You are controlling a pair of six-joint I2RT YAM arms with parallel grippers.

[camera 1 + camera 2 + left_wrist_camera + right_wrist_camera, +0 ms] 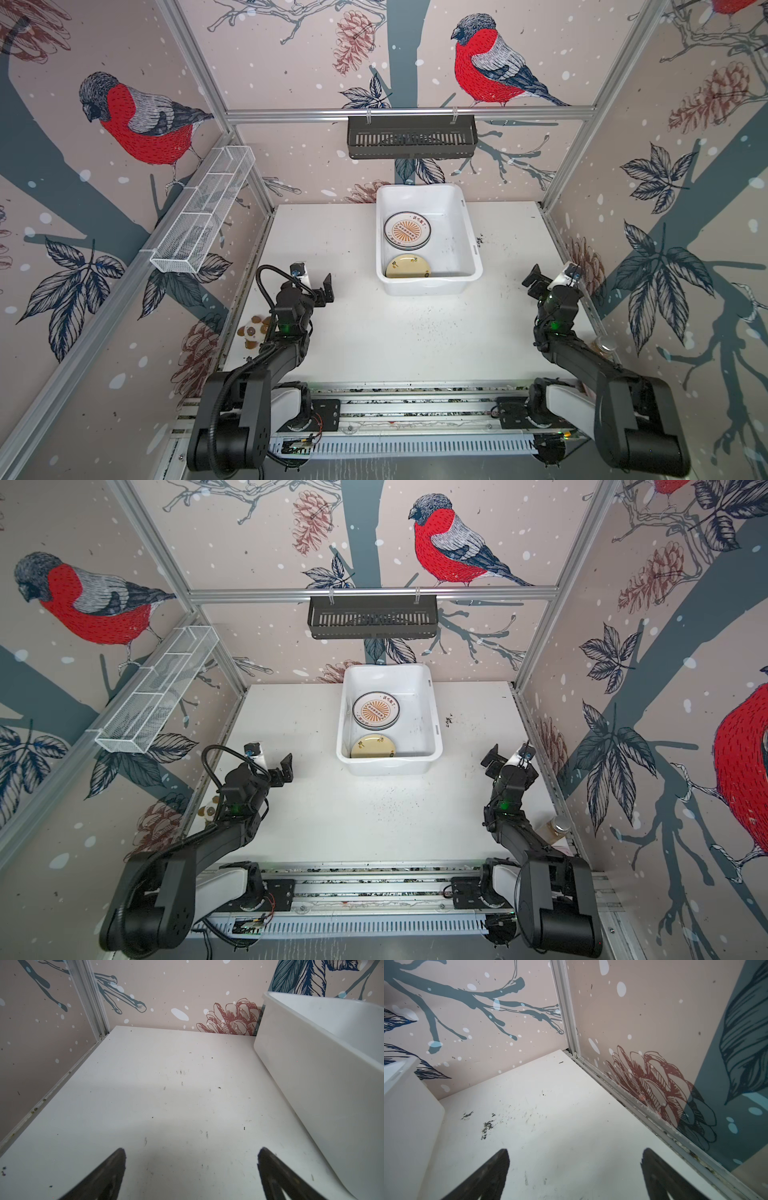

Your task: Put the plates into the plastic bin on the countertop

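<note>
Plates (407, 231): none on the open countertop (395, 340) in either top view; all that show are inside the plastic bin (471, 232). At the left edge, a small brown-and-white item (252, 332), not a plate. Left gripper (325, 291) hangs over the left half of the surface, just off the bin's left wall, fingers spread wide, nothing between them (wrist view confirms bare white surface in the gap). Bin stands at the back edge, about mid-width. Inside, against its left wall: a sunburst plate (376, 710) on top of a stack, count beneath not readable; a pale yellow plate (408, 267) at the front left corner, partly hidden by the front rim. Right gripper (534, 279) is near the right edge, fingers likewise spread, empty. A jar (604, 347) sits at the right edge, outside the task. Judgement: placing step looks complete, arms clear of the bin but still moving. Next move, if any, calls only for checking the stack count against the expected number; no pick target is visible.
</note>
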